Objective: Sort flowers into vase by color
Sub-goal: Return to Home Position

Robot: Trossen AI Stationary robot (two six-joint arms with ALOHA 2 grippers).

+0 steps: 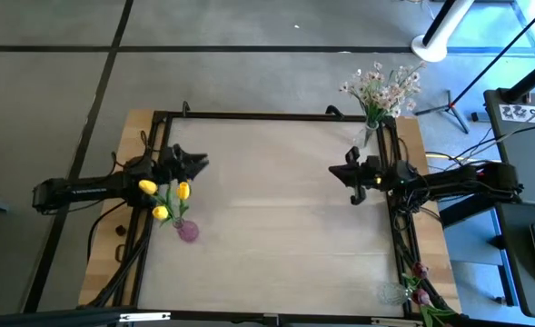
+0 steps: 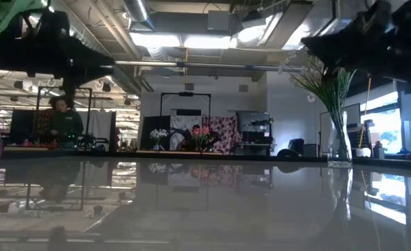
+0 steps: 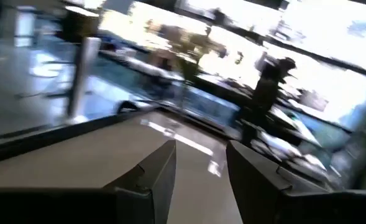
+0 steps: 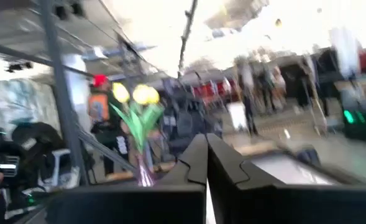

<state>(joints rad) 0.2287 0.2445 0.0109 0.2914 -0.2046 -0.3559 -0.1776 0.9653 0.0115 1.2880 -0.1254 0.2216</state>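
I am finding no text that I can read with confidence. In the high view, a white label (image 1: 529, 113) is lying on the grey unit (image 1: 532, 145) off to my right, showing dark characters too small to make out. My left arm (image 1: 76, 192) is carrying pale lettering, equally illegible.

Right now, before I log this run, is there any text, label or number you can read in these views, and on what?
No text can be quoted; nothing reads clearly.
White label on the dark case right of the table: dark characters, too small to read.
Pale lettering on the left arm: too small to read.
Low view and both wrist views: no legible text.
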